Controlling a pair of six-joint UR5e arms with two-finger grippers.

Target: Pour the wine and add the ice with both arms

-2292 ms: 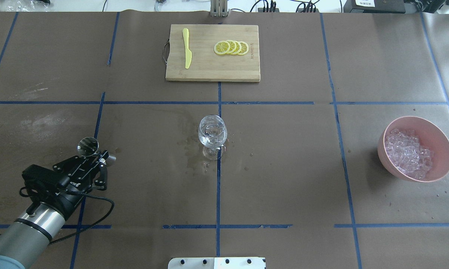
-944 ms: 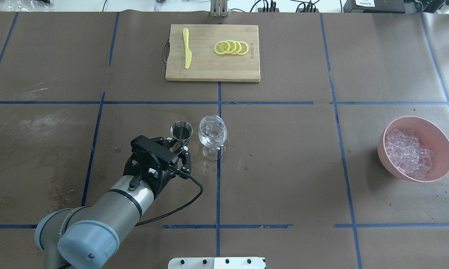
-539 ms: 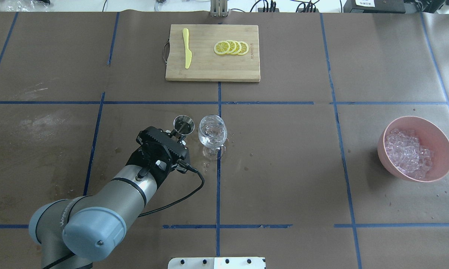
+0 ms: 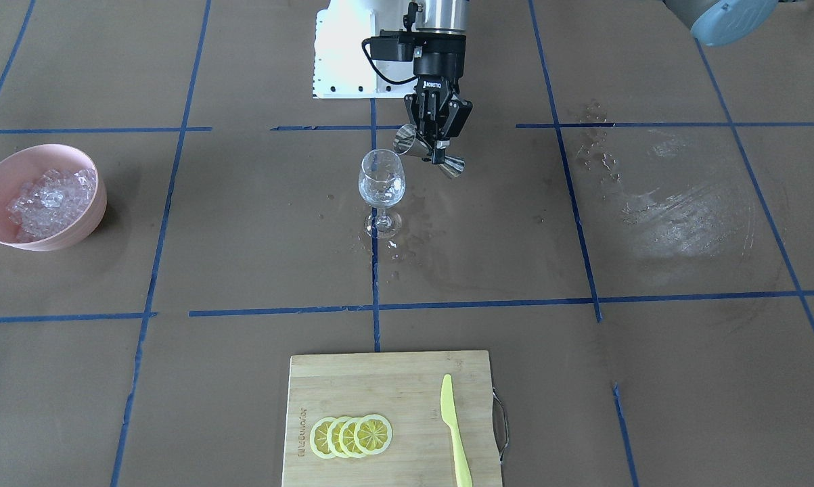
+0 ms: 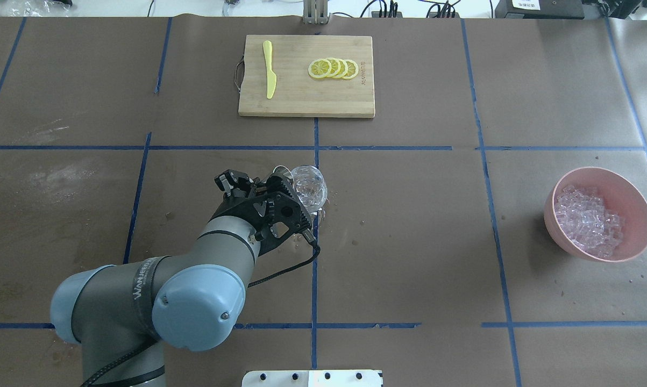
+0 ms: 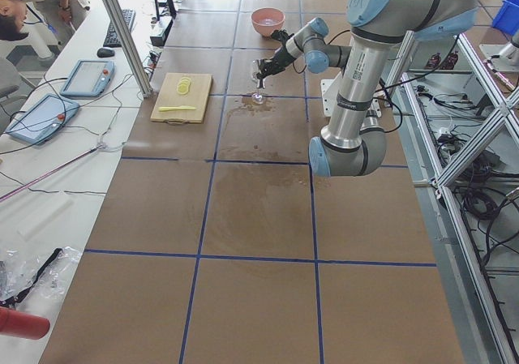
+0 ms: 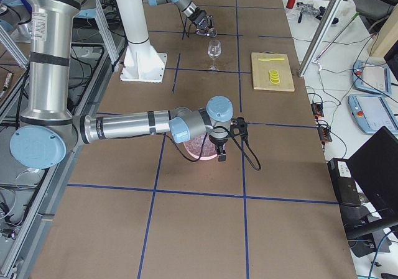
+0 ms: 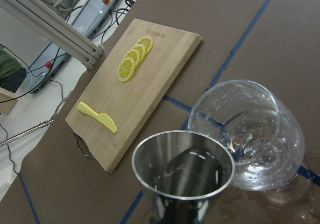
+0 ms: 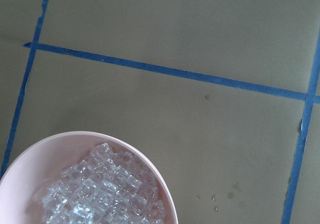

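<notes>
Seen from the front, the left end effector (image 4: 436, 150) is clenched on the waist of a steel jigger (image 4: 407, 142). The jigger is tipped so its mouth points at the rim of the glass (image 4: 381, 181), which stands on the tabletop (image 4: 650, 379) just beside and below the fingertips. The bowl (image 4: 82, 226) of ice (image 4: 44, 196) sits well apart, far to one side of the glass, and a board (image 4: 393, 385) with lemon slices (image 4: 350, 435) and a knife (image 4: 455, 433) lies well out ahead. From overhead, the wrist hides most of the jigger, and the glass shows just past the fingers with wet spots round its foot. In the left side view the left arm reaches to the glass, too small for detail. In the right side view the right end effector (image 7: 220, 152) hangs over the bowl's edge; I cannot tell whether it is released or clenched. The left wrist camera looks into the jigger, whose rim is touching or almost touching the glass rim. Some wine (image 8: 260, 151) lies in the glass, but I cannot tell whether any is in the jigger. The right wrist camera shows mostly bare tabletop and part of the bowl of ice, with no fingers. The pour looks to be the step in hand. Next comes more tilt with the mouth kept over the rim, so that nothing runs down the outside, and then the ice.
</notes>
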